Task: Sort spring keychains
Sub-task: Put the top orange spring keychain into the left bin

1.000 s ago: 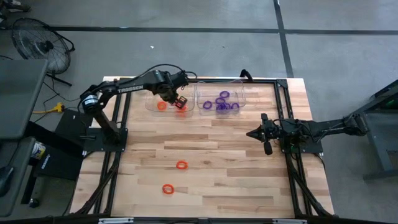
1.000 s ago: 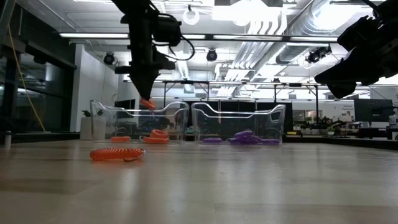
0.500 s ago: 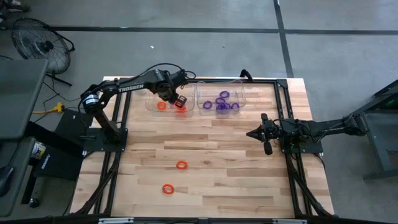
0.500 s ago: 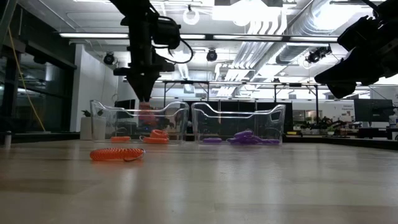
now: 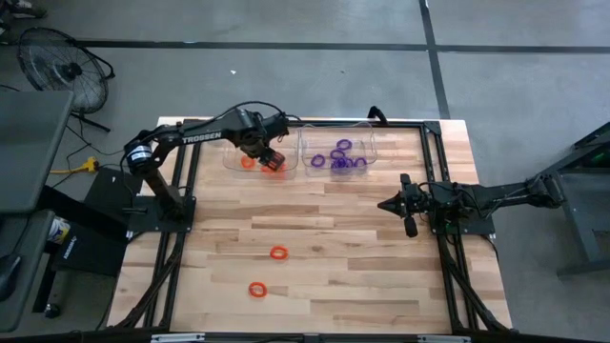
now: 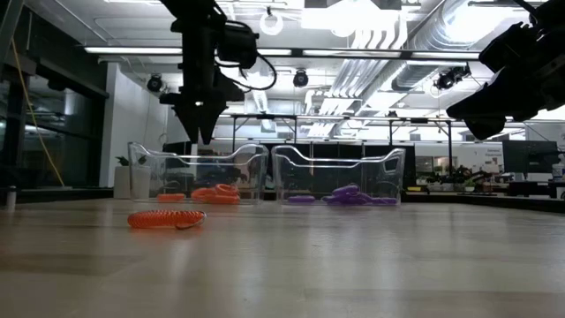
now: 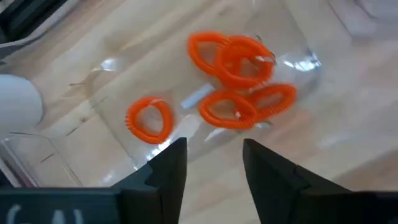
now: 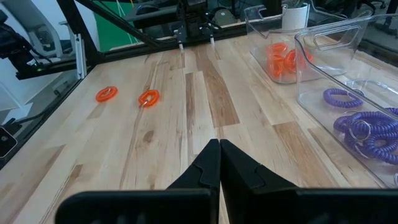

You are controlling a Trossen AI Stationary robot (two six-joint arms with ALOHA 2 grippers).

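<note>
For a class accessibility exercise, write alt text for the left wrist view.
Five orange-red coiled spring keychains lie inside a clear plastic bin on a pale wooden table, one loop apart from a cluster of four. The left arm's open, empty tool hovers above them.

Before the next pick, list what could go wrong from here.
1. The left gripper, open, hangs low over the left bin; a sideways move might clip its wall.
2. Two orange rings on the table lie near each other; one grab may nudge the other.
</note>
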